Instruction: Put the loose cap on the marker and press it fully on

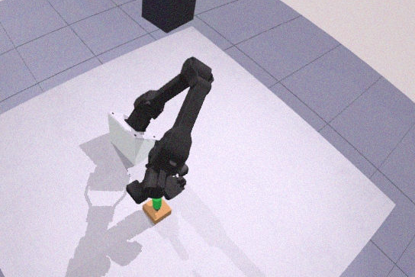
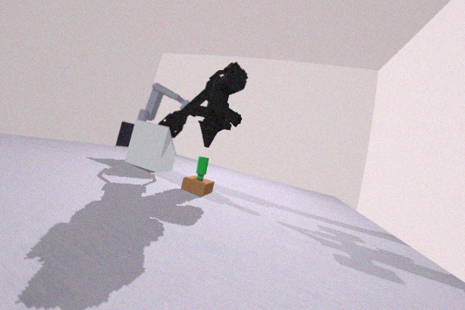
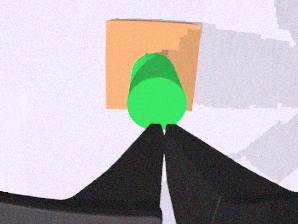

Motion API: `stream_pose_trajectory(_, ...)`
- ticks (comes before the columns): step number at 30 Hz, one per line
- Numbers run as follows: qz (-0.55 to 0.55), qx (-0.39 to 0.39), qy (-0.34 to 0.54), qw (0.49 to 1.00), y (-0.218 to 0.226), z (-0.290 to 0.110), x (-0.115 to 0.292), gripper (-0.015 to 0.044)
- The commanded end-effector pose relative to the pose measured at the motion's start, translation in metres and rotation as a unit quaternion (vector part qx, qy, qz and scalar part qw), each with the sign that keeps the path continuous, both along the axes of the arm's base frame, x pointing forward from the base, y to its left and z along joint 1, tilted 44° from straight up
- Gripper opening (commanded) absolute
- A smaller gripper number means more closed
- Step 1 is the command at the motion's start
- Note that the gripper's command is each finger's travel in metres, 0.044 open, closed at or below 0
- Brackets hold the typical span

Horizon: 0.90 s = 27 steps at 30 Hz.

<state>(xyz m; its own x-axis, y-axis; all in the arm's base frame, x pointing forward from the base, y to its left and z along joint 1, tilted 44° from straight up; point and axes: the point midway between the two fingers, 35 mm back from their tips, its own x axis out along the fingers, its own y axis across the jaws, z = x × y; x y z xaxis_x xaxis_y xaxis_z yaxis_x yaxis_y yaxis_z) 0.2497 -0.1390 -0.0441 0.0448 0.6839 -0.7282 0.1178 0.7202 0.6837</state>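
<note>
The green cap (image 2: 202,165) is seated on the marker, which stands upright in the tan holder block (image 2: 197,186) on the surface (image 2: 265,252). The hand (image 2: 208,143) is held above the cap, apart from it, its fingers pressed together on nothing.

A green cap (image 2: 202,166) is seen seated upright on the marker, which stands in the tan holder block (image 2: 197,186).
</note>
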Motion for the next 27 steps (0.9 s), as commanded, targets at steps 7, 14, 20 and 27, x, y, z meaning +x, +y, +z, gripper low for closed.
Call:
stream_pose_trajectory(7, 0.003, -0.001, -0.002, 1.0, 0.002, -0.003, 0.0, 0.0)
stream_pose_trajectory(14, 0.003, 0.0, -0.002, 1.0, 0.009, -0.01, 0.001, 0.0)
stream_pose_trajectory(20, 0.003, 0.0, -0.002, 1.0, 0.015, -0.016, 0.001, 0.0)
stream_pose_trajectory(27, 0.003, 0.0, -0.002, 1.0, 0.022, -0.023, 0.001, 0.0)
